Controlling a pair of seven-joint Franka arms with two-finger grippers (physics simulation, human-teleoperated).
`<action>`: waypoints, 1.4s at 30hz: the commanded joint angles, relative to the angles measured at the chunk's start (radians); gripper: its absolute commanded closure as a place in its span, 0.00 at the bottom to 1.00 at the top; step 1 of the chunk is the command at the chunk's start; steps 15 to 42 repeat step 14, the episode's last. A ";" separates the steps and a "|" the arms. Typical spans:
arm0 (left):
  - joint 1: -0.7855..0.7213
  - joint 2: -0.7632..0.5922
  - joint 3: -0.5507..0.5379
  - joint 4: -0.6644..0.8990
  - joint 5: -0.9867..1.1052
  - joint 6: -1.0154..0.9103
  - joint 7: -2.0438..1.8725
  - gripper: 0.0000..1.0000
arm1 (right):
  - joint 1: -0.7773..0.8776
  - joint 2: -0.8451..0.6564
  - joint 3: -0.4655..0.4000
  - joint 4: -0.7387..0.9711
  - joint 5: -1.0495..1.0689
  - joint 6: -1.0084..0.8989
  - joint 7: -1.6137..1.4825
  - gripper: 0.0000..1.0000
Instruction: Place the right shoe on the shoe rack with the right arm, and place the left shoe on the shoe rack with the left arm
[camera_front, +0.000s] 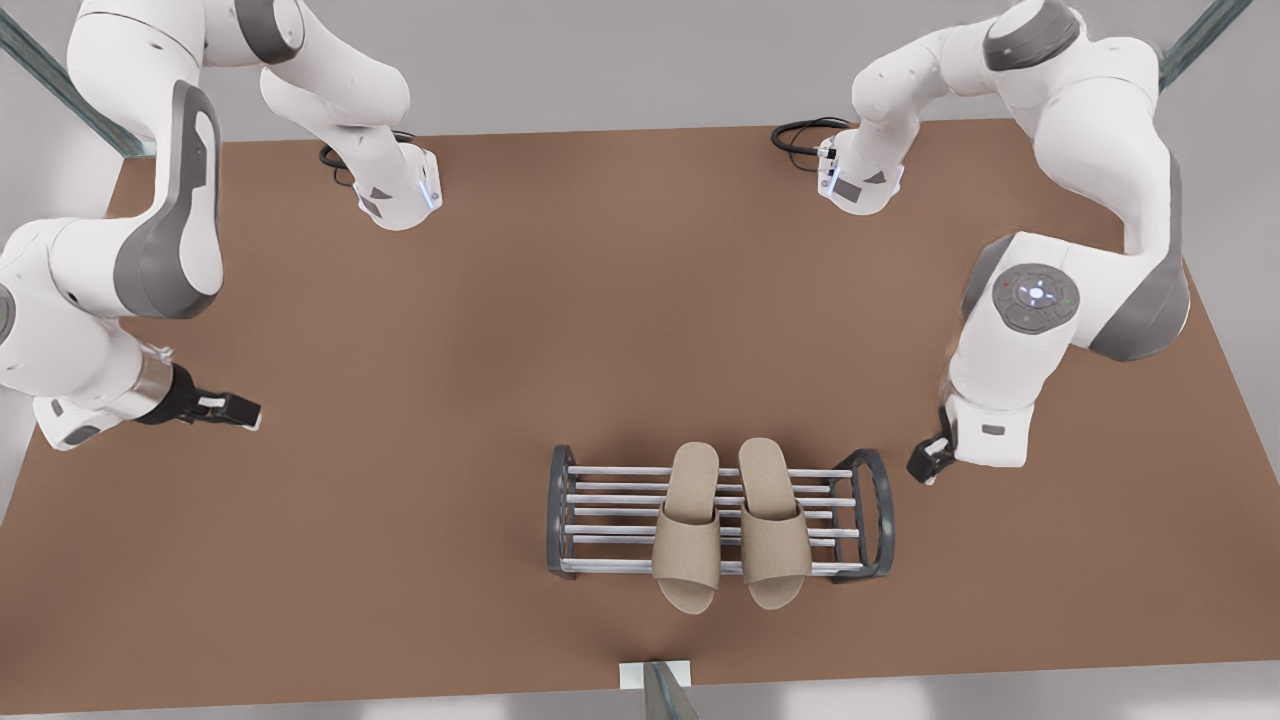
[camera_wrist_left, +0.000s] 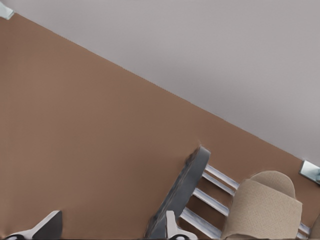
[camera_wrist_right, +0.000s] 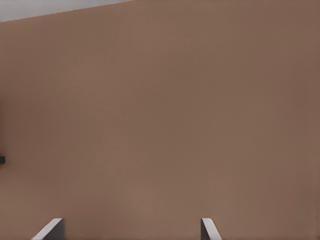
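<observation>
In the front view, the shoe rack (camera_front: 862, 500) stands on the brown table (camera_front: 600, 300), near the table's lower edge. Both slippers lie on its silver bars, side by side and just apart. Their toes stick out past the bar nearest the table's edge. The left shoe (camera_front: 775, 525) is the one toward the front view's right, and the right shoe (camera_front: 688, 530) is the one toward the front view's left. The left gripper (camera_front: 925, 468) hangs just beside the rack's end frame at the front view's right and touches neither rack nor slipper. The right gripper (camera_front: 250, 412) sits well apart from the rack, over bare table at the front view's left, with its fingers pointing sideways toward the middle of the table. Neither holds anything.

In the left wrist view, the left gripper (camera_wrist_left: 110, 231) has its fingertips (camera_wrist_left: 47, 225) spread wide with nothing between them. The dark end frame of the rack (camera_wrist_left: 182, 192) lies close by. Beyond it are the silver bars and the strap and toe of the left shoe (camera_wrist_left: 265, 207).

In the right wrist view, the right gripper (camera_wrist_right: 130, 231) is also spread wide. Its two fingertips (camera_wrist_right: 50, 229) stand far apart over bare brown table (camera_wrist_right: 160, 115), with nothing gripped.
</observation>
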 joint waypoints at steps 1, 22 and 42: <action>-0.363 -0.100 0.628 0.131 -0.598 -0.359 0.960 0.00 | 0.006 0.010 0.000 0.017 0.001 0.008 -0.033 0.00; -0.464 -0.403 0.894 -0.323 -0.843 0.187 1.039 0.00 | 0.126 0.006 0.106 0.055 -0.054 -0.009 -0.024 0.00; -0.464 -0.403 0.894 -0.323 -0.843 0.187 1.039 0.00 | 0.126 0.006 0.106 0.055 -0.054 -0.009 -0.024 0.00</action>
